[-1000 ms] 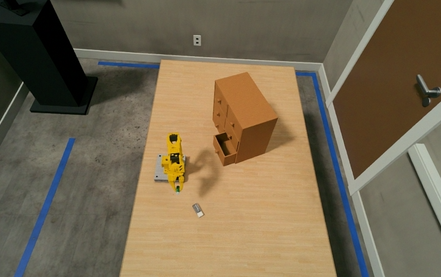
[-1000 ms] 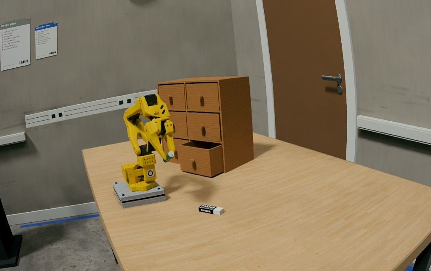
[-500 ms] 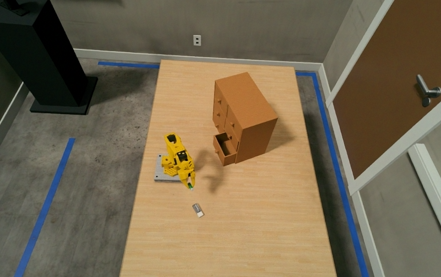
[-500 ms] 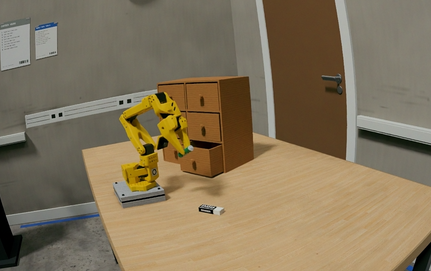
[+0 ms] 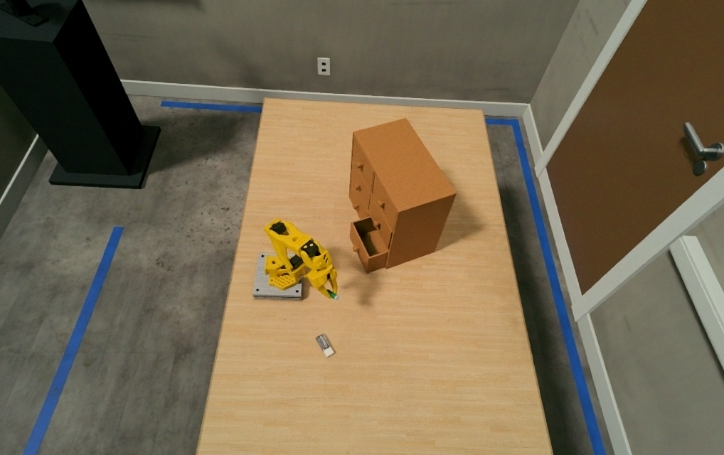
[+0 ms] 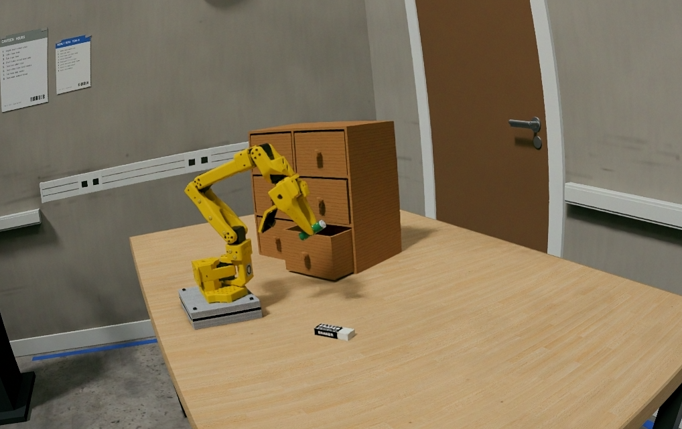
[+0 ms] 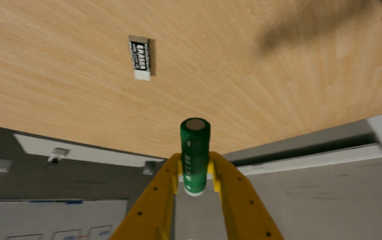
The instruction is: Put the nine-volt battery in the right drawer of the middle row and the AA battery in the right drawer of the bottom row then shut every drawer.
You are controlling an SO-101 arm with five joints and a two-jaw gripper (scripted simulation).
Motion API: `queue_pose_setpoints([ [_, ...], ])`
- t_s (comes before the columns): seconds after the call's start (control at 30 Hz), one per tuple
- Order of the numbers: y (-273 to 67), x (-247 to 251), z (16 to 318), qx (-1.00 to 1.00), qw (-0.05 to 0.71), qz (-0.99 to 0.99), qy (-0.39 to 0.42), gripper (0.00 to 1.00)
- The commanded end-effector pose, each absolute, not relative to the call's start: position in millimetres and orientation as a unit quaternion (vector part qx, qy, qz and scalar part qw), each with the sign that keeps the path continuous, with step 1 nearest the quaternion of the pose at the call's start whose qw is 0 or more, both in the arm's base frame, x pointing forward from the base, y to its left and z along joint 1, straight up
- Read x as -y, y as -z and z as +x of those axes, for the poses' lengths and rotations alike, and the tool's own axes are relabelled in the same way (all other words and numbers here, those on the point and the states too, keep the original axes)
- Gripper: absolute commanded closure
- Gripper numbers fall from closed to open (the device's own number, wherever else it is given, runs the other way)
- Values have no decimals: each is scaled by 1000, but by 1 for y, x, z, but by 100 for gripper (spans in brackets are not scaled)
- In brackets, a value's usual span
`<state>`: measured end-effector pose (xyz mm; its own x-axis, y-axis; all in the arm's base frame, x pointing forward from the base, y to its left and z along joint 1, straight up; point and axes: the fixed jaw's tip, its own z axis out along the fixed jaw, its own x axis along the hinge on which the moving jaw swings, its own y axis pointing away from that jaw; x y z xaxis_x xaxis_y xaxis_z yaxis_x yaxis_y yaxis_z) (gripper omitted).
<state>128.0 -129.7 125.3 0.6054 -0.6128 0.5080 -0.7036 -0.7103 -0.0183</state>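
My gripper (image 5: 330, 291) (image 6: 311, 231) (image 7: 195, 166) is shut on the green AA battery (image 5: 333, 295) (image 6: 319, 226) (image 7: 195, 144). It holds the battery above the table, in front of the open drawer and left of it in the top view. The brown chest (image 5: 405, 163) (image 6: 373, 197) has its bottom right drawer (image 5: 377, 261) (image 6: 325, 257) pulled out. The part of its inside that shows holds nothing. The middle right drawer (image 6: 335, 201) looks shut, and so do the others as far as they show. The nine-volt battery is not in view; the inside of the middle right drawer is hidden.
An eraser (image 5: 324, 345) (image 6: 334, 332) (image 7: 140, 56) lies on the table (image 5: 410, 367) (image 6: 466, 340) (image 7: 71, 75), away from the chest. The arm's grey base (image 5: 277, 291) (image 6: 221, 317) stands near the table's left edge. The pulled-out drawer juts toward the arm.
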Motion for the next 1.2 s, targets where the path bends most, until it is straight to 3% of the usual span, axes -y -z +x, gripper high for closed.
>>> queue_pose_setpoints([
  [0.0, -123, 114, 140, 321, 76, 911, -246, 100],
  [0.6, -123, 47, 174, 124, 23, 958, -257, 100],
  [1.17, -123, -23, 179, -65, -27, 964, -256, 100],
])
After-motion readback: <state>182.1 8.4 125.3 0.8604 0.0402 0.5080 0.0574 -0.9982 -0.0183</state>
